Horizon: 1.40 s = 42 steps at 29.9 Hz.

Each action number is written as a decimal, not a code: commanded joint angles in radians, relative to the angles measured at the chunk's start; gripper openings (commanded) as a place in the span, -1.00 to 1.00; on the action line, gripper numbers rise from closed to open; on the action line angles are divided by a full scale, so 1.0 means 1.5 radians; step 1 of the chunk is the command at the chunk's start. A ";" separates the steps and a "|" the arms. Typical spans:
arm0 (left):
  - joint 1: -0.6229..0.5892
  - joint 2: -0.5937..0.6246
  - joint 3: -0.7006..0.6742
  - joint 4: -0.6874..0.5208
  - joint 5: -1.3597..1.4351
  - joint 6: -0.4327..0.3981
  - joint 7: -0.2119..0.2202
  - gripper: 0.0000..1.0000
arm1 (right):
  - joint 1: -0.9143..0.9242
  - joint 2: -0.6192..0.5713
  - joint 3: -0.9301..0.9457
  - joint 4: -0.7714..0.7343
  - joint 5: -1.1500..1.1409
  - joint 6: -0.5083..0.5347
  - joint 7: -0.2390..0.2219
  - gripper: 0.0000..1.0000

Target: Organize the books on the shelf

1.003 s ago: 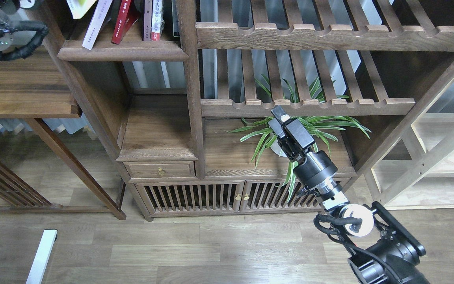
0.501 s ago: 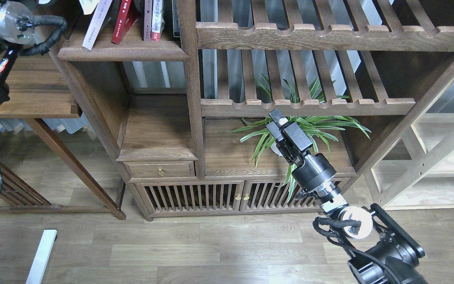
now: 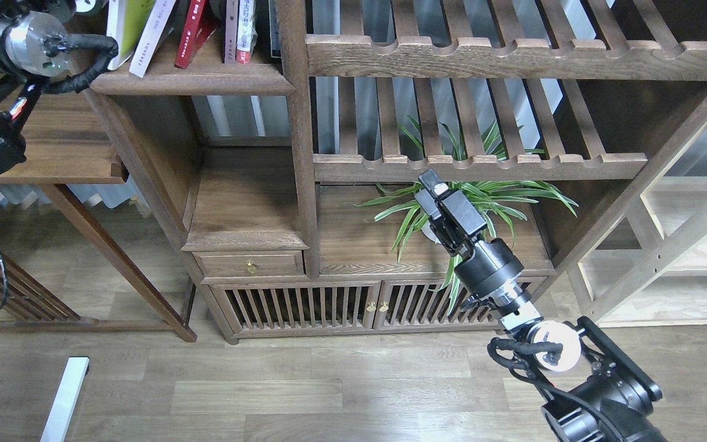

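Note:
The shelf (image 3: 193, 78) is the dark-brown board with a thick lip at the top left. At its left end a yellow-green book (image 3: 131, 17) stands nearly upright, with a white edge (image 3: 113, 27) on its left side. Beside it lean a white-spined volume (image 3: 153, 35) and a red one (image 3: 189, 32), then upright thin volumes (image 3: 237, 31). No dark red cover with a yellow title shows. My left arm's wrist (image 3: 27, 35) is next to the shelf's left end, and its gripper is past the top edge. My right gripper (image 3: 432, 184) hangs in front of the plant, holding nothing; its fingers cannot be told apart.
A potted green plant (image 3: 476, 196) sits on the lower board behind my right gripper. Slatted racks (image 3: 513, 58) fill the upper right. A drawer (image 3: 249, 264) and slatted cabinet doors (image 3: 329, 304) are below. A brown side table (image 3: 53, 147) stands at the left.
My left arm has moved right toward the shelf's left end. The yellow-green book now stands more upright and shows more. My right arm shifted slightly left, then held still.

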 commanded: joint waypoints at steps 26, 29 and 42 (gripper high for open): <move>-0.067 0.006 -0.015 -0.044 -0.008 -0.005 -0.078 0.78 | -0.001 -0.017 -0.003 -0.004 -0.010 0.000 0.001 0.68; -0.066 0.020 -0.034 -0.050 -0.022 -0.048 -0.079 0.94 | 0.000 -0.015 0.004 -0.016 -0.010 0.000 0.001 0.72; -0.034 0.084 -0.048 -0.072 -0.166 -0.341 -0.099 0.98 | 0.015 -0.012 0.007 -0.018 -0.014 0.000 0.000 0.72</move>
